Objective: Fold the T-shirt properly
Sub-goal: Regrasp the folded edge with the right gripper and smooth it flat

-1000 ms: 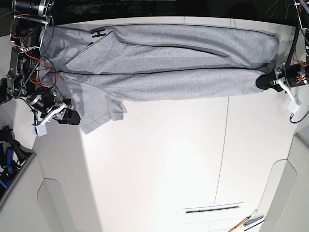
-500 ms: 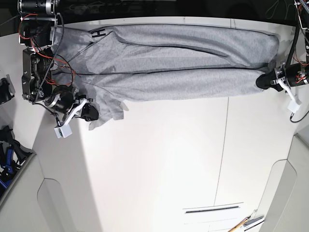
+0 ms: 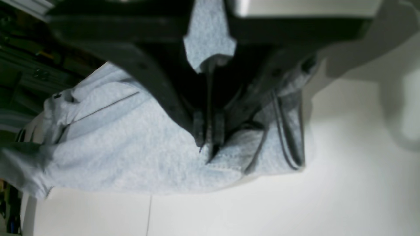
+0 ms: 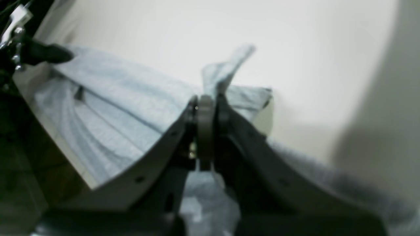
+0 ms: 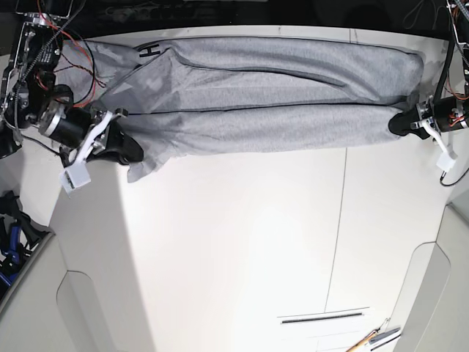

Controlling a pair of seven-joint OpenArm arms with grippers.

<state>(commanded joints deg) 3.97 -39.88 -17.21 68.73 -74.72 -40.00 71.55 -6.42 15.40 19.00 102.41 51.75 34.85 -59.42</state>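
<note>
Right hand (image 5: 132,152) dragged sleeve inward; both hands, left hand (image 5: 396,123) too, pinching one T-shirt (image 5: 278,95).

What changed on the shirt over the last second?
The right hand, shut on the sleeve, moved up and inward, tucking that sleeve against the T-shirt body. The left hand stayed clamped on the far hem; the rest of the shirt lies as before.

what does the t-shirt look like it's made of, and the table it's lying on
T-shirt: looks like soft heather-grey knit, probably cotton jersey; speckled weave, soft creases, matte. Table: smooth white hard panels, likely laminate or painted board, faint sheen, thin seam lines between panels. Neither material is certain from looks alone.
</note>
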